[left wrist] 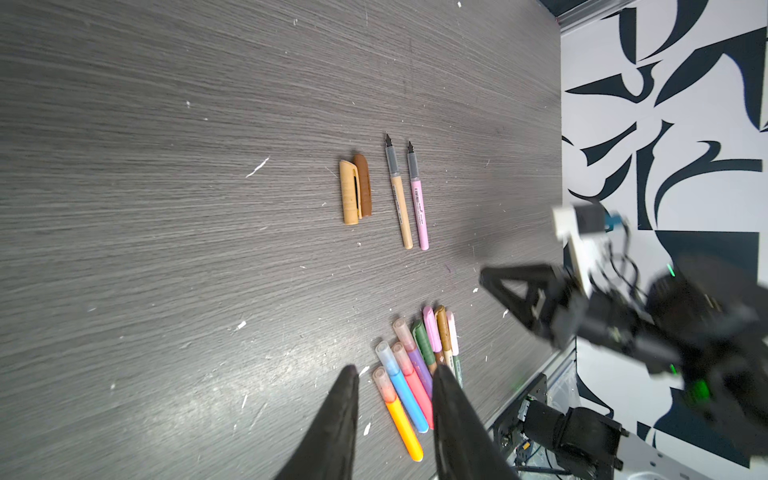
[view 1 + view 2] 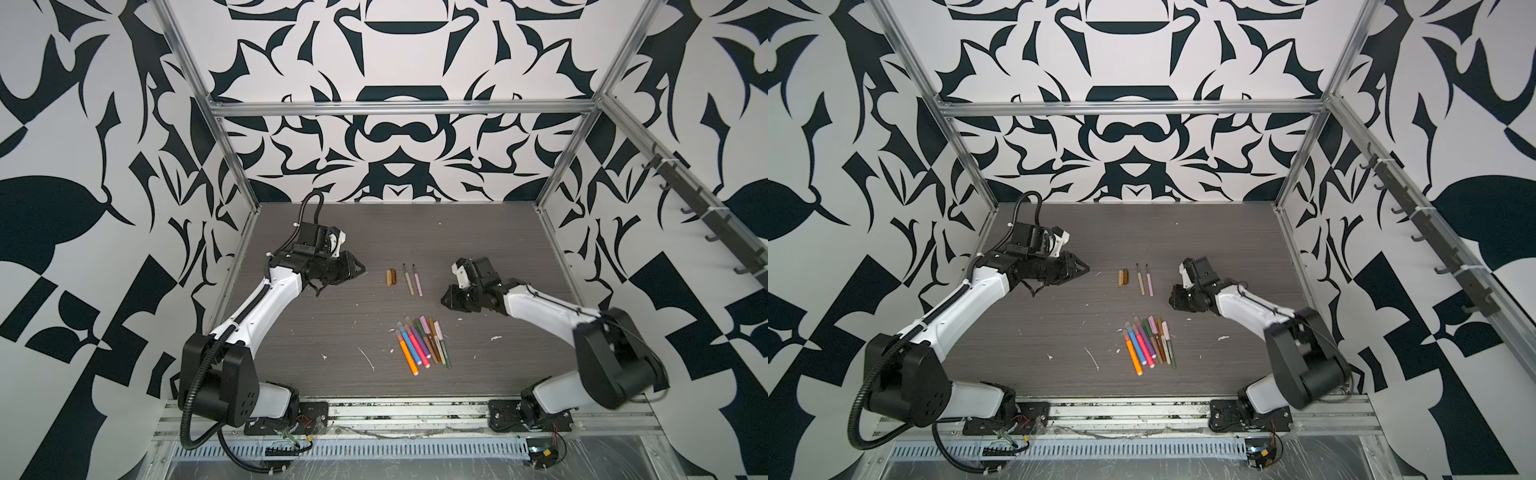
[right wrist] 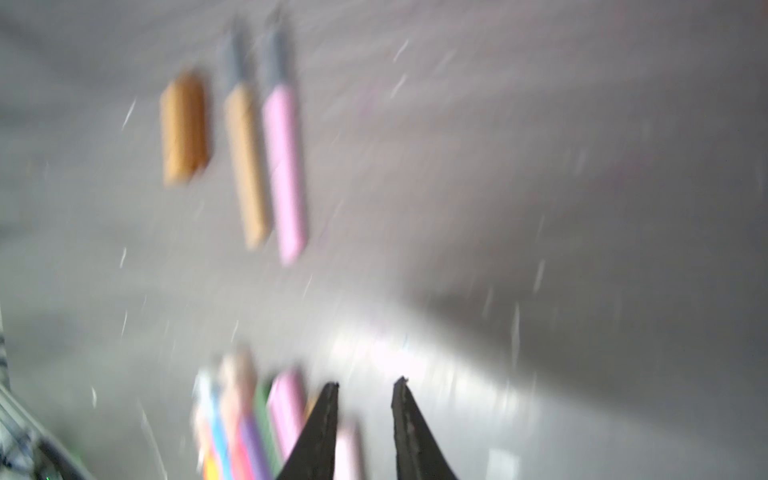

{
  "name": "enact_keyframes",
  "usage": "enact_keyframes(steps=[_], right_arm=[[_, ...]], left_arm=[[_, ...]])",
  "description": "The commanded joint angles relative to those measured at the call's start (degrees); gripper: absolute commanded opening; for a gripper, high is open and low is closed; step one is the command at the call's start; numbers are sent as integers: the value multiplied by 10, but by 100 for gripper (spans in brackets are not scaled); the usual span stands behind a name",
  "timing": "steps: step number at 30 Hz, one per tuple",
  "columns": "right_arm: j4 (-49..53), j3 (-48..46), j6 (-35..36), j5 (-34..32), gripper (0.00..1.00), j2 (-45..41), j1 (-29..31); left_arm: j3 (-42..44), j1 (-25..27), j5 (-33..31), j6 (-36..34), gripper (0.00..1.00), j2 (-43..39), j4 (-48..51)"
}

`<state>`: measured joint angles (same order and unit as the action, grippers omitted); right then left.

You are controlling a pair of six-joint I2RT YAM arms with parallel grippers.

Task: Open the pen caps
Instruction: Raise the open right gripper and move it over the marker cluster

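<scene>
Two loose pen caps, tan (image 1: 349, 193) and brown (image 1: 364, 185), lie side by side mid-table (image 2: 390, 277) (image 2: 1123, 277). Next to them lie two uncapped pens, tan (image 1: 400, 203) and pink (image 1: 418, 212), with dark tips pointing to the back wall. A bundle of several capped pens (image 2: 422, 343) (image 2: 1150, 340) lies nearer the front. My left gripper (image 2: 360, 270) (image 1: 397, 372) hovers left of the caps, open and empty. My right gripper (image 2: 448, 301) (image 3: 365, 382) hovers right of the uncapped pens, open and empty. The right wrist view is blurred.
White flecks (image 2: 368, 359) dot the grey wood-grain table (image 2: 332, 316). Metal frame posts (image 2: 232, 166) stand at the back corners, with patterned walls all round. Both arm bases sit on the front rail (image 2: 407, 409). The right arm (image 1: 582, 311) shows in the left wrist view.
</scene>
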<state>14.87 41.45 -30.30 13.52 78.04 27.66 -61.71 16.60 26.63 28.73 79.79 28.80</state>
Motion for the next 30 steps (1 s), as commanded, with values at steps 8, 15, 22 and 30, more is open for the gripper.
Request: enact_keyframes(steps=[8,15,22,30], right_arm=[[140,-79,-137,-171,25,-147,200],[153,-65,-158,-186,24,-92,243],[149,-46,-151,-177,24,-43,245],[144,-51,-152,-185,23,-60,252]], left_arm=[[28,-1,41,50,32,7,-54],[39,-1,43,54,32,6,-57],[46,-1,46,56,32,7,-63],[48,-1,46,57,32,6,-63]])
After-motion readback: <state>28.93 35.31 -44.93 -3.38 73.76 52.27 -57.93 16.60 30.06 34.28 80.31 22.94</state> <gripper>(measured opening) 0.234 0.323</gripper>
